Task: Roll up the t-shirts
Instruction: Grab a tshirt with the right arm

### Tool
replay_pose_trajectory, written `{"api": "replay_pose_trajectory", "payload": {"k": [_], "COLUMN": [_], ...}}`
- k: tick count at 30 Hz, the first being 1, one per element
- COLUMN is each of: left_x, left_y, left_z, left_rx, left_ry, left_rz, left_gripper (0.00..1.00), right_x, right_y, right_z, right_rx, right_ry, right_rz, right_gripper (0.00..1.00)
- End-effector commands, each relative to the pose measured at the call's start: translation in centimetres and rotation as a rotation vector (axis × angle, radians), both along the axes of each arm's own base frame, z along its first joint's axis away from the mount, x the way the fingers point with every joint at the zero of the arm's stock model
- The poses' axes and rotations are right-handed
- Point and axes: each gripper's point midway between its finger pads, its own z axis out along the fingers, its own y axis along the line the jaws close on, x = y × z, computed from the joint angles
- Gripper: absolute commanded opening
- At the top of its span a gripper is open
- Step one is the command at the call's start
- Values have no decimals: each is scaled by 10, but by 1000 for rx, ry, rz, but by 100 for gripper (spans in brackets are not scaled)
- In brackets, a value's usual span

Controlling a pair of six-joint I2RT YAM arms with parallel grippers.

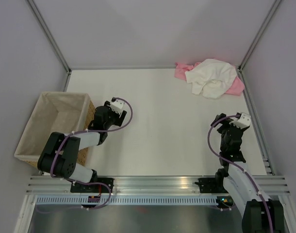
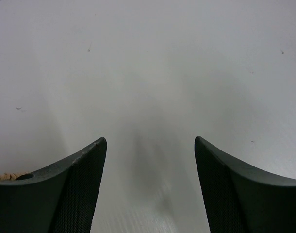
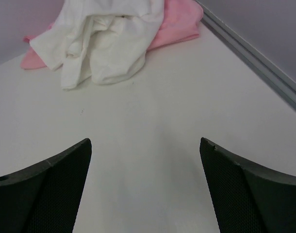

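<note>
Top view shows me whole basket, left; white tee over pink tee at counter upper-right edge; L gripper, R gripper released.

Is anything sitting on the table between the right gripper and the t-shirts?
Nothing visible. Only bare table lies between the open right gripper and the white t-shirt, which is heaped on the pink t-shirt in the far right corner.

Crumpled white tee atop pink tee (far right corner)
</note>
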Motion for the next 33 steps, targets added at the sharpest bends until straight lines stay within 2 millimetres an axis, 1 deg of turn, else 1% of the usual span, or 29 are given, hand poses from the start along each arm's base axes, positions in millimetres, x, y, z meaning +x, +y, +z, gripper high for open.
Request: {"api": "replay_pose_trajectory", "payload": {"k": [1,2,4,5,7,8,9,10,11,12,13,14,15,16,17,18,19,20,22,23,24,25,27,28,29,30,31,32,33], "left_x": [0,-5,-12,-6,1,5,11,14,21,20,22,28,27,28,29,28,27,26,23,24,23,22,20,20,17,15,13,10,8], "left_y": [-6,-12,-34,-37,-39,-38,-36,-34,-32,-30,-29,-28,-26,-24,-24,-24,-24,-25,-26,-25,-24,-23,-19,-18,-18,-18,-19,-21,-22], "left_z": [13,13,19,26,29,34,42,48,58,57,60,70,68,70,73,74,74,75,71,72,71,71,74,76,74,75,77,75,74], "left_rx": [-40,-40,-32,-21,-2,7,26,37,48,62,65,60,68,69,68,70,69,67,67,67,70,73,78,74,75,73,67,57,52], "left_ry": [-32,-29,-9,11,41,41,37,26,9,28,38,32,53,51,45,44,44,44,65,67,70,74,66,66,72,71,68,81,86], "left_rz": [-27,-75,-210,-207,-191,-176,-152,-139,-121,-114,-103,-78,-67,-58,-53,-54,-58,-62,-70,-67,-61,-57,-39,-36,-36,-38,-44,-55,-60], "left_gripper": [79,80,83,83,83,83,83,83,83,83,83,83,83,83,83,83,83,84,84,84,84,84,84,84,84,84,84,84,84], "right_x": [15,21,38,51,79,97,115,134,147,167,191,208,222,242,253,267,283,294,318,325,330,339,344,343,342,341,335,332,324], "right_y": [2,3,7,14,23,28,33,34,36,40,41,41,40,36,32,30,25,25,25,24,22,19,15,15,17,18,17,16,16], "right_z": [53,76,78,101,86,111,85,109,109,81,107,71,65,82,72,32,44,6,11,-17,-22,-14,-26,-28,-19,-12,-15,18,16], "right_rx": [47,85,109,126,125,126,135,142,148,154,157,168,170,167,165,164,164,168,189,192,191,186,182,181,188,187,182,175,157], "right_ry": [-43,-50,21,23,140,128,226,217,236,315,267,359,375,349,375,457,442,512,488,529,532,515,531,535,525,515,518,459,453], "right_rz": [-13,-19,-10,22,67,96,110,117,124,136,135,122,112,84,59,38,6,-10,-21,-34,-47,-62,-76,-73,-50,-37,-36,-31,-28], "right_gripper": [97,96,94,94,93,93,93,93,93,93,93,93,93,93,93,93,94,94,94,94,92,88,65,50,22,9,0,0,0]}}
